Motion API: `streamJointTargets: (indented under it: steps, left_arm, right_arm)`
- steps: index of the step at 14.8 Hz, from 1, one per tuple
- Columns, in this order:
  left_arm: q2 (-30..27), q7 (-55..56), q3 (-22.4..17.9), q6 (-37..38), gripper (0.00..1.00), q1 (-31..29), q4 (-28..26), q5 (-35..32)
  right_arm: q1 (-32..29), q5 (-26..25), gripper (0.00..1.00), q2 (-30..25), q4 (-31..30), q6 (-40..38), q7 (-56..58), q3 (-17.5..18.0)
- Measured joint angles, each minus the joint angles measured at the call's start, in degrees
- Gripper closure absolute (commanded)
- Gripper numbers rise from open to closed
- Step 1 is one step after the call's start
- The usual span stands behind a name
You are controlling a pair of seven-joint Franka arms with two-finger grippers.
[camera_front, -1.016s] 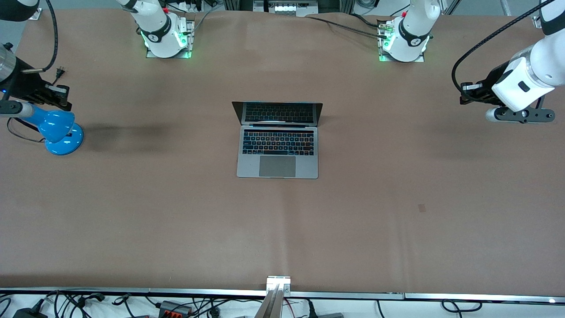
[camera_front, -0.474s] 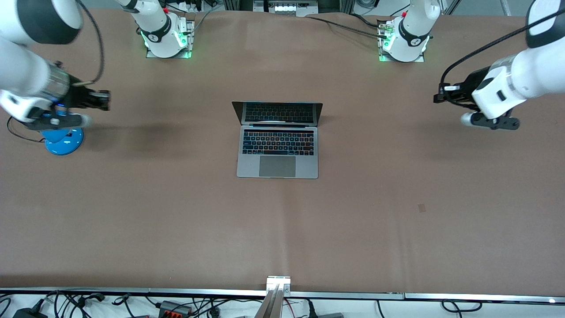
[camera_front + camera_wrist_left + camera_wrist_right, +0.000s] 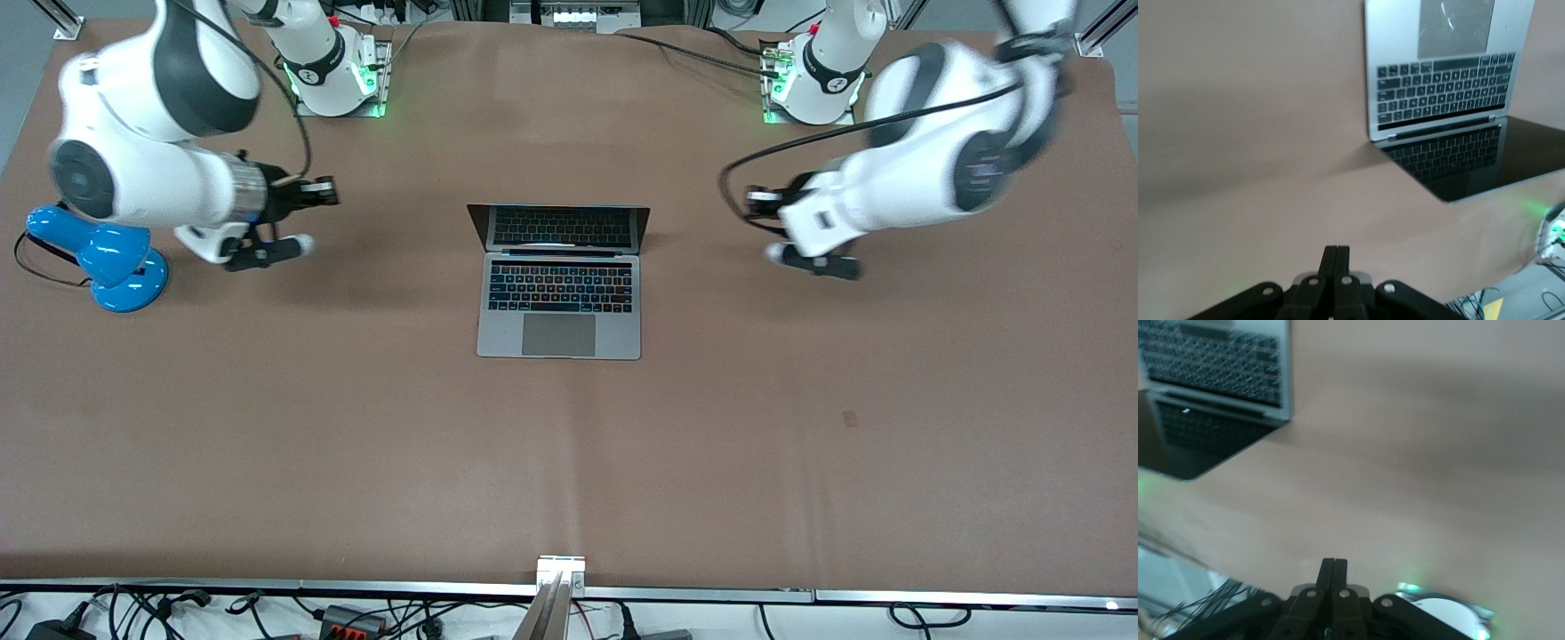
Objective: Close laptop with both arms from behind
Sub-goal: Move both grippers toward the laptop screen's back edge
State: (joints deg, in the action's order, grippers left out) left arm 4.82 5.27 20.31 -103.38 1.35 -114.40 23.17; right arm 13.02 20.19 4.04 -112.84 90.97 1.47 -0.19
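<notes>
Centrally on the brown table covering (image 3: 569,462) sits the slim silver-grey laptop with black keyboard (image 3: 560,302), lid open, dark screen upright and reflecting the keys. Left gripper (image 3: 754,197) hangs over the bare table toward the left arm's end, well apart from the laptop, fingers (image 3: 1336,263) pressed together with nothing held. Right gripper (image 3: 324,189) hangs over the table toward the right arm's end, fingers (image 3: 1334,577) likewise pressed together, empty. Glossy blue desk lamp (image 3: 98,258) stands beside the right arm.
</notes>
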Motion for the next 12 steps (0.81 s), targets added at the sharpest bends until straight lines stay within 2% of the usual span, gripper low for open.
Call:
streamJointTargets:
  steps: [2, 6, 9, 12]
  left_arm:
    - [-0.2, 1.0, 5.3, -5.3, 1.0, 0.4, -4.1, 0.3]
    - [-1.0, 1.2, 11.2, -9.9, 1.0, 0.4, -9.8, 3.0]
    - [-1.3, 1.4, 15.8, -15.0, 1.0, 0.4, -13.5, 3.9]
    - [-1.1, 3.1, 18.3, -20.2, 1.0, 0.5, -14.7, 4.0]
  right_arm:
    - [1.8, 3.2, 1.0, 0.1, -2.6, 0.9, 0.0, 0.0]
    - [6.1, 7.9, 1.0, 0.1, -7.1, 4.5, 0.0, 0.1]
    - [11.5, 8.8, 1.0, 0.1, -9.1, 10.3, -3.3, 0.1]
    - [18.3, 8.9, 1.0, 0.6, -9.4, 16.5, -10.6, 0.2]
